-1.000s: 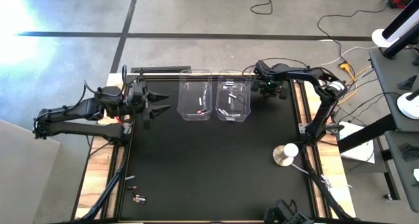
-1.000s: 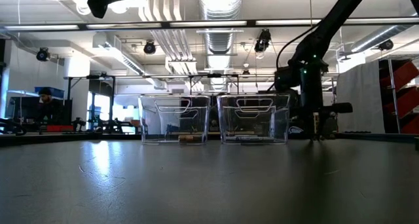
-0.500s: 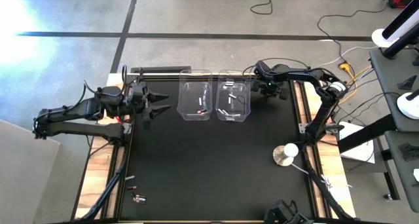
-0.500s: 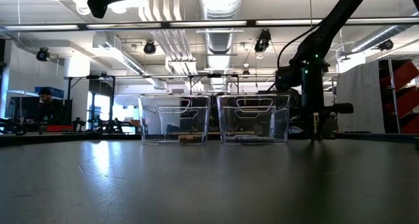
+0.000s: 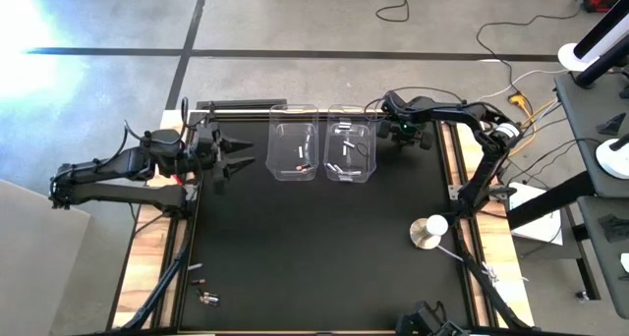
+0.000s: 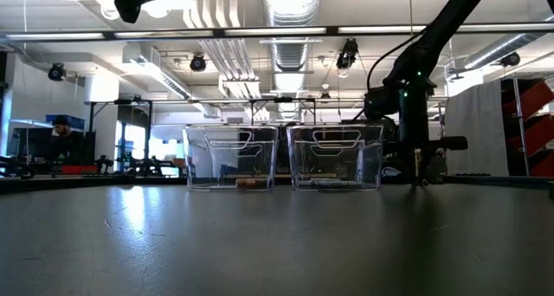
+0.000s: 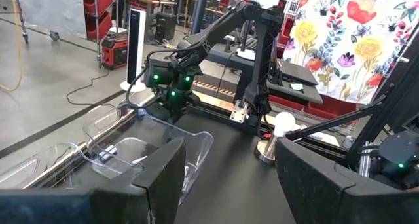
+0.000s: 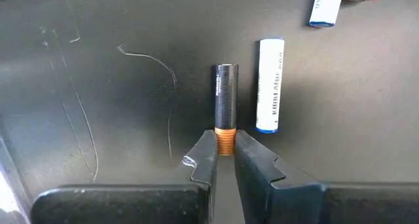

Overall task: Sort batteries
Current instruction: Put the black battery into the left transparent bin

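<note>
1. The right claw (image 8: 224, 160) is down at the table (image 5: 314, 248), just beside the right clear bin (image 5: 351, 149). Its 2 fingers (image 8: 204, 160) are clenched on the copper end of a dark battery (image 8: 226, 106) that lies flat on the table.
2. A white battery (image 8: 270, 85) lies just beside it, parallel, not touching. 1 more white cell (image 8: 325, 6) is near the edge of the right wrist view.
3. Judgement: the grip is only at the tip, so lift slow and straight up, else the cell can pivot or slip & knock the neighbour.
4. The bin wall is close; I think the claw must rise above the rim before it goes sideways.
5. The left claw (image 5: 239, 151) waits released at the left table edge, well apart from the left bin (image 5: 294, 151).
6. Both bins hold some batteries already; the middle of the table gives open room.
</note>
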Tool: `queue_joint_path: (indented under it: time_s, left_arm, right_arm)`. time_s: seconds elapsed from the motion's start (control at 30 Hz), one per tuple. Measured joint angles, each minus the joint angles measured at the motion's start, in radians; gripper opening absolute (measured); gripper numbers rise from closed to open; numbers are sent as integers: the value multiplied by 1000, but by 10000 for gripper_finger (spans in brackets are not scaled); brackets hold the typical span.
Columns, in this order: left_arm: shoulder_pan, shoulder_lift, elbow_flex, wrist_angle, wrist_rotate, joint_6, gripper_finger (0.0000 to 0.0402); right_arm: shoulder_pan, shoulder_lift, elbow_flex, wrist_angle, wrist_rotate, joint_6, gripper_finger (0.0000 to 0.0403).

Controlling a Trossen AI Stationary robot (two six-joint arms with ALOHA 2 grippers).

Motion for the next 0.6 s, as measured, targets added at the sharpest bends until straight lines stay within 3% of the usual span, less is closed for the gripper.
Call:
queue_joint_path:
  time_s: [0.33, 0.6]
  left_arm:
    - [0, -16, 0, -2, 4, 0, 213]
    - [0, -70, 0, 46, 64, -3, 213]
  right_arm:
    - [4, -89, 4, -10, 6, -33, 34]
    - [63, -246, 7, -10, -2, -116, 34]
